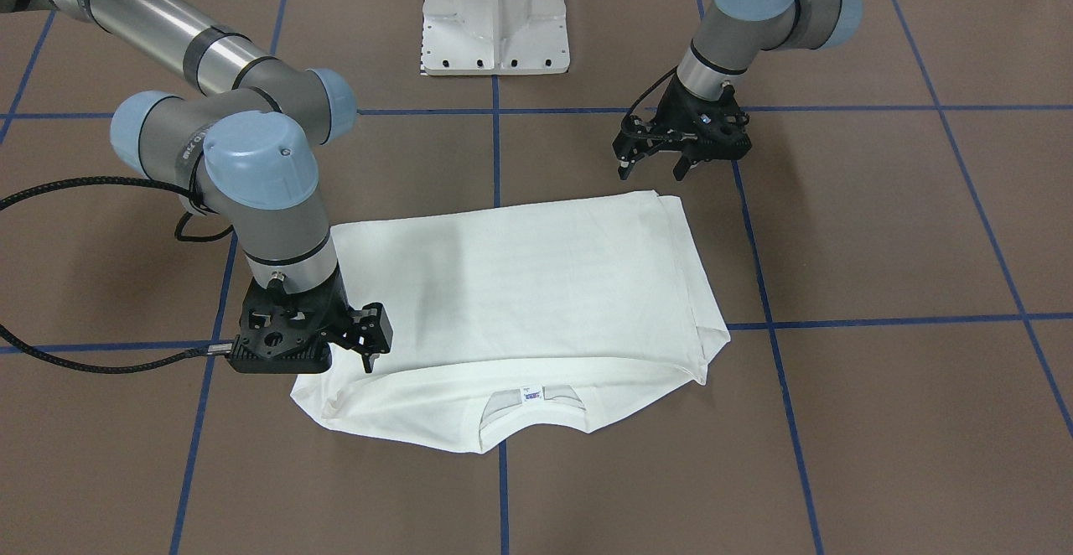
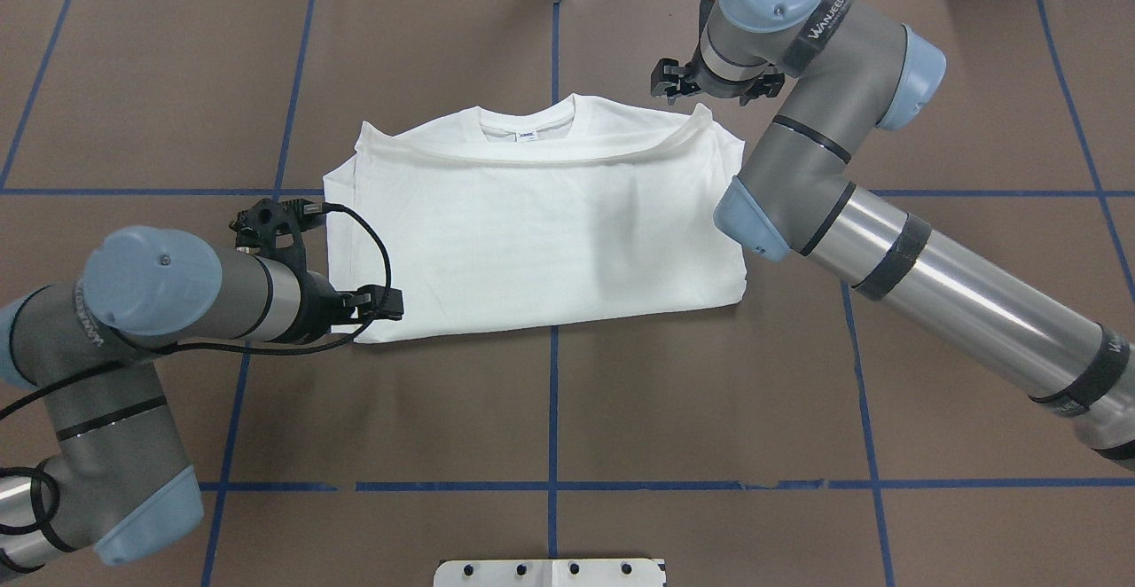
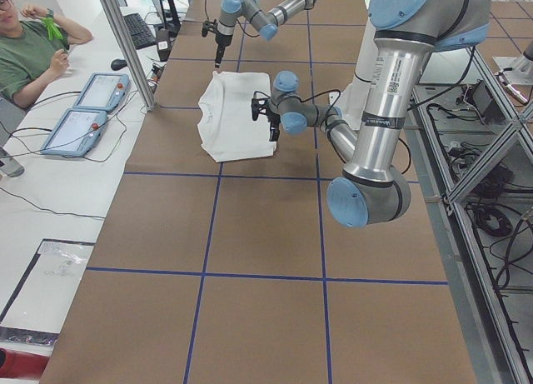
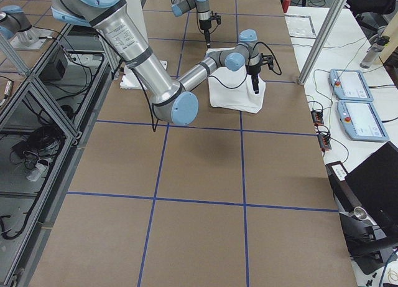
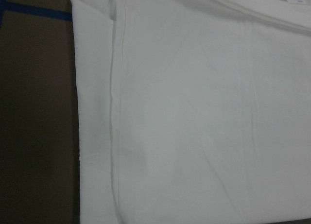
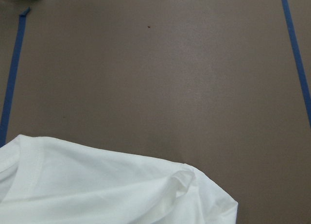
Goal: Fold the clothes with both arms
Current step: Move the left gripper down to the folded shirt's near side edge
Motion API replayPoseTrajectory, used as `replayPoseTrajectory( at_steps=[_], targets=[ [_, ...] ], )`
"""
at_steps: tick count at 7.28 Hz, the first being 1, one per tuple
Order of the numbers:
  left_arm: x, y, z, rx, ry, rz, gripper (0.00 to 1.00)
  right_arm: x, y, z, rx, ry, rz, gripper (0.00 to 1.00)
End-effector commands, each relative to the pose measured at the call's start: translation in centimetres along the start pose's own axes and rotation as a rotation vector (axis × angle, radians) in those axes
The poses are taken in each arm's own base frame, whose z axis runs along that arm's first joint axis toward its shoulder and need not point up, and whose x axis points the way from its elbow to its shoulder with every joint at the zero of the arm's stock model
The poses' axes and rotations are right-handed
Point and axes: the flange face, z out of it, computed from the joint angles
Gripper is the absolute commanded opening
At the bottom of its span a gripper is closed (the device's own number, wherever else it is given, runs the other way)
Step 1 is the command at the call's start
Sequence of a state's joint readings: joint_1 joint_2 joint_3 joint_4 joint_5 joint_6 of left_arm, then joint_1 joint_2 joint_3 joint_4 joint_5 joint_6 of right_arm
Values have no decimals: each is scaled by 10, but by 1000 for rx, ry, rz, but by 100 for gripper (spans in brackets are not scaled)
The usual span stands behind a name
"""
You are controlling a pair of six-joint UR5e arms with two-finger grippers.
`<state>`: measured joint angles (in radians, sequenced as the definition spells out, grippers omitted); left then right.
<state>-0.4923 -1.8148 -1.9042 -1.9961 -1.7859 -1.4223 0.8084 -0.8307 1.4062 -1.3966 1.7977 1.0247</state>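
Note:
The white T-shirt (image 1: pixel 520 287) lies flat on the brown table, folded into a rough rectangle with its sleeves tucked in. Its collar and neck label (image 1: pixel 530 393) are on the side away from the robot. It also shows in the overhead view (image 2: pixel 532 232). No black text shows. My left gripper (image 1: pixel 654 171) is open and empty, hovering just off the shirt's corner nearest the robot. My right gripper (image 1: pixel 370 352) looks open and empty, low over the shirt's shoulder corner. The left wrist view shows the shirt's side edge (image 5: pixel 194 117). The right wrist view shows the shoulder corner (image 6: pixel 146 190).
The white pedestal base (image 1: pixel 496 18) stands at the robot's side of the table. Blue tape lines (image 1: pixel 496 144) grid the brown surface. An operator (image 3: pixel 33 42) sits beyond the far table edge beside two control pendants (image 3: pixel 100 88).

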Motion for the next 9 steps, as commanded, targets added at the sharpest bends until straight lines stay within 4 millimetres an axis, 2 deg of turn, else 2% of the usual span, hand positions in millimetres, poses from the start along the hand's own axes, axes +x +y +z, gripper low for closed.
replayPoseTrajectory(
  at_steps=[1,4,5,7,9],
  targets=[
    [-5,9,24,1,-39,-15,92,0,0,-2,3,-5,0,100],
    [-7,9,28,-1,-47,-14,77,-1,1,-5,6,-11,-1,100],
    [-8,11,33,-6,-54,-13,75,-2,1,-8,9,-14,-2,100],
    [7,6,52,-7,-62,-14,70,-3,3,-10,11,-20,-3,100],
    [5,5,54,-7,-69,-17,54,-3,4,-12,9,-24,-5,100]
  ],
)
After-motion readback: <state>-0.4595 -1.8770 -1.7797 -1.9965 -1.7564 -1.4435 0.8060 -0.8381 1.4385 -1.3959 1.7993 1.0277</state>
